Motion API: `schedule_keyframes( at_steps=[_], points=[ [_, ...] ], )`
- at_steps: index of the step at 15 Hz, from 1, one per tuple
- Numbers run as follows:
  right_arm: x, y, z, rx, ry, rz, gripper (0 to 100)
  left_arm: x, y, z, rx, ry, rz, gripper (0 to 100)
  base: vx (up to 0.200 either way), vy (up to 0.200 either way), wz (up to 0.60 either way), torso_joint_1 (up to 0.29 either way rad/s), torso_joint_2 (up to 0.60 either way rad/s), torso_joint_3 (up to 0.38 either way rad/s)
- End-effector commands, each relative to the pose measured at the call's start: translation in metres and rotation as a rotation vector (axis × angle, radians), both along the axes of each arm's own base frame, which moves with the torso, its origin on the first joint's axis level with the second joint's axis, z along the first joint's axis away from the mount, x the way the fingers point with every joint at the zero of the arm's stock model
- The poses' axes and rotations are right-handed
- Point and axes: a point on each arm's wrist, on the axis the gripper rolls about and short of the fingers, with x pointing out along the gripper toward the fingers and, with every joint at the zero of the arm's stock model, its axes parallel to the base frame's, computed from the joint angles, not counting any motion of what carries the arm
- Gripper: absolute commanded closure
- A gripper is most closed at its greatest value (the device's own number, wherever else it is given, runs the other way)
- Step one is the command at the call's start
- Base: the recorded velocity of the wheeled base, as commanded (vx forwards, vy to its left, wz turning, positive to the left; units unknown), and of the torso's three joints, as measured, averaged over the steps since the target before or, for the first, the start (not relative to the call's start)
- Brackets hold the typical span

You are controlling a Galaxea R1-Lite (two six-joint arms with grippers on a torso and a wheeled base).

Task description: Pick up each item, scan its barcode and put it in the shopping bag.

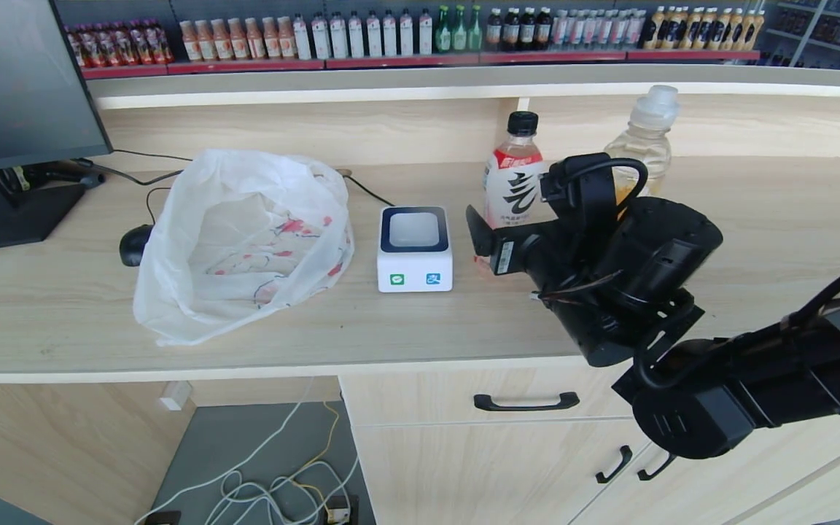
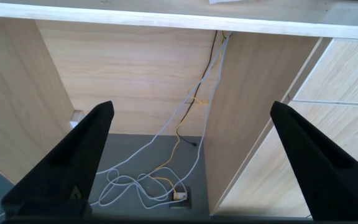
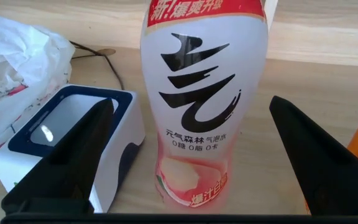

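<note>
A white-and-red labelled drink bottle (image 1: 513,171) with a black cap stands upright on the wooden counter (image 1: 63,306), just right of the white barcode scanner (image 1: 415,248). My right gripper (image 1: 500,240) is open at the bottle's lower half. In the right wrist view the bottle (image 3: 201,106) stands between the fingers of the right gripper (image 3: 191,102), touching neither, with the scanner (image 3: 73,143) beside it. A second bottle (image 1: 642,138) of pale yellow liquid stands behind my right wrist. The white shopping bag (image 1: 245,240) lies open left of the scanner. My left gripper (image 2: 192,106) is held open in front of the counter.
A monitor (image 1: 19,80) and a black mouse (image 1: 133,244) sit at the counter's left end. A raised ledge runs along the back. Drawers with black handles (image 1: 526,402) are under the counter front, and loose cables (image 2: 166,174) lie on the floor.
</note>
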Motion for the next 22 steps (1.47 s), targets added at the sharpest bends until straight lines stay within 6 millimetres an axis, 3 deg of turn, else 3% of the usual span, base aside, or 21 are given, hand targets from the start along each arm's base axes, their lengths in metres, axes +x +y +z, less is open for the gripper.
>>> schedule_keyframes(
  at_steps=[1,6,11,13,22],
  points=[
    [0.003,0.001,-0.004,-0.005,0.007,-0.006,0,0.0,0.0,0.0,0.0,0.0,0.002,0,0.0,0.0,0.0,0.0,0.0,0.0],
    [0.011,0.001,0.004,0.019,-0.025,-0.018,0,0.0,0.0,0.0,0.0,0.0,0.002,0,0.0,0.0,0.0,0.0,0.0,0.0],
    [0.037,0.016,0.001,0.043,-0.056,-0.024,0,0.0,0.0,0.0,0.0,0.0,0.0,0,0.0,0.0,0.0,0.0,0.0,0.0],
    [0.044,0.013,0.002,0.05,-0.067,-0.041,0,0.0,0.0,0.0,0.0,0.0,0.0,0,0.0,0.0,0.0,0.0,0.0,0.0],
    [0.048,0.011,-0.001,0.046,-0.061,-0.05,0,0.0,0.0,0.0,0.0,0.0,0.0,0,0.0,0.0,0.0,0.0,0.0,0.0]
  ],
)
